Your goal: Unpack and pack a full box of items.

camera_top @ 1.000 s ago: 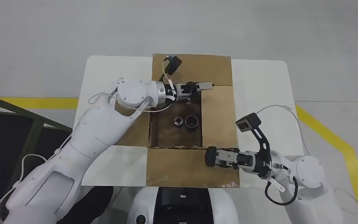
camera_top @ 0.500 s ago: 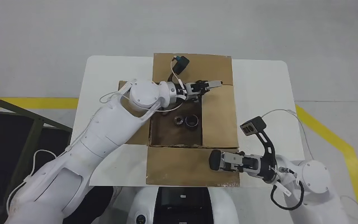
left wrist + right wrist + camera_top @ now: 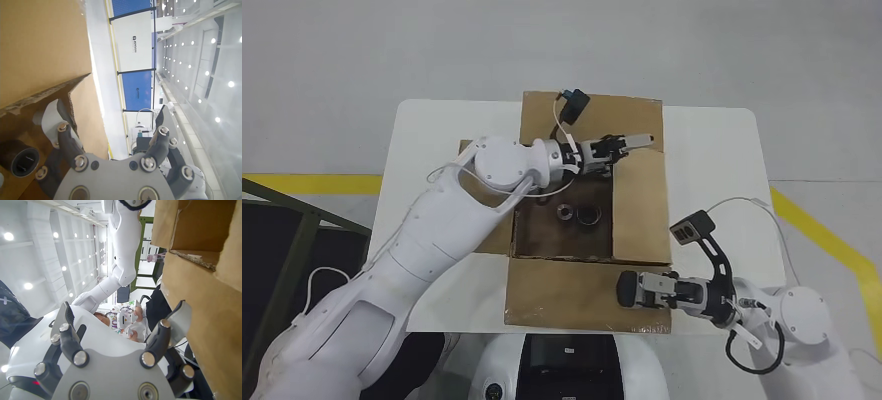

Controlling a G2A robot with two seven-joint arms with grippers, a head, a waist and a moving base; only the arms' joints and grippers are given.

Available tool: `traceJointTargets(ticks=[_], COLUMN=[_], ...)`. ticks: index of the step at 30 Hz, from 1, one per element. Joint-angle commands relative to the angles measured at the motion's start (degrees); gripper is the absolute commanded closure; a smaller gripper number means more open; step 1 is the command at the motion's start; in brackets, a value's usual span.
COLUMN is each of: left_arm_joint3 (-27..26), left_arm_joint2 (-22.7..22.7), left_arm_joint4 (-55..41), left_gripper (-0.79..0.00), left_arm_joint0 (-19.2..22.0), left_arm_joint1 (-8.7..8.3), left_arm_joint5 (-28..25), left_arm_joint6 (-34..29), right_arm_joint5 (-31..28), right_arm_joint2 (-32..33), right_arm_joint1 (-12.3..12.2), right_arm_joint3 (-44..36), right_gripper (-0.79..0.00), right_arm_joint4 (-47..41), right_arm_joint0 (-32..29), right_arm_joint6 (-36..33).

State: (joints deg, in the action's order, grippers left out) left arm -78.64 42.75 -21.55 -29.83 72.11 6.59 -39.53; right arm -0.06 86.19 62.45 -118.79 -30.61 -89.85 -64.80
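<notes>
The left gripper (image 3: 640,140) is reaching across the open brown cardboard box (image 3: 642,210), fingers spread at the far right corner where the far flap (image 3: 592,115) is meeting the right-hand flap. Over the last second it has been sliding out from above the box's interior to this corner. The right gripper (image 3: 624,289), also spread open, has been drawing back a little along the near flap (image 3: 562,295). The box seems to be sitting slightly further right on the white table (image 3: 442,150) than before. My judgement is that the arms are taking up the flaps. Whether they are opening them fully or starting to fold them shut, I cannot tell. Two small dark round items (image 3: 588,215) are lying side by side on the box floor near its middle, so the box is looking almost emptied.

From the left wrist, the left gripper (image 3: 108,113) is standing open with the rough corrugated flap edge (image 3: 71,106) passing between its fingers. One finger (image 3: 56,115) is tucked behind the cardboard, and the other is hanging in free air, clamping nothing. A black hollow cylinder (image 3: 20,161) is lying low inside the box nearby.

From the right wrist, the right gripper (image 3: 122,317) is holding nothing, its fingers wide apart. One finger (image 3: 181,315) is sitting just beside the outer face of a plain brown flap (image 3: 208,313), though contact is unclear. The cardboard's cut edges are looking frayed.
</notes>
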Motion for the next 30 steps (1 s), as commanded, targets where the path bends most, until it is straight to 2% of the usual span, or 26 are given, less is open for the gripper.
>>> traceJointTargets(ticks=[1,9,19,24,30], left_arm_joint3=[-1.51,-3.47,-1.98,-2.91,-6.35], left_arm_joint2=[0.93,1.46,1.92,5.29,12.19], left_arm_joint4=[-0.8,-2.79,-4.69,-3.25,-0.99], left_gripper=[-0.785,-0.785,-0.785,-0.785,-0.785], left_arm_joint0=[-0.41,0.35,1.66,1.58,-1.39], left_arm_joint1=[-0.07,0.74,1.76,0.92,-1.57], left_arm_joint5=[-0.16,0.31,-0.48,-0.47,1.7], left_arm_joint6=[-0.8,-3.06,-6.6,-9.66,-17.56], right_arm_joint5=[0.17,-0.38,-9.06,-10.66,-12.28], right_arm_joint2=[-0.32,-1.65,1.4,4.34,7.8], right_arm_joint1=[-0.06,-0.18,-0.22,-0.44,-0.57], right_arm_joint3=[0.19,2.74,2.12,-0.19,-2.49], right_gripper=[-0.785,-0.785,-0.785,-0.785,-0.785], right_arm_joint4=[0.09,0.51,0.73,0.68,0.21], right_arm_joint0=[0.12,1.26,-0.85,-3.54,-6.45], right_arm_joint6=[0.14,1.93,7.64,8.95,11.45])
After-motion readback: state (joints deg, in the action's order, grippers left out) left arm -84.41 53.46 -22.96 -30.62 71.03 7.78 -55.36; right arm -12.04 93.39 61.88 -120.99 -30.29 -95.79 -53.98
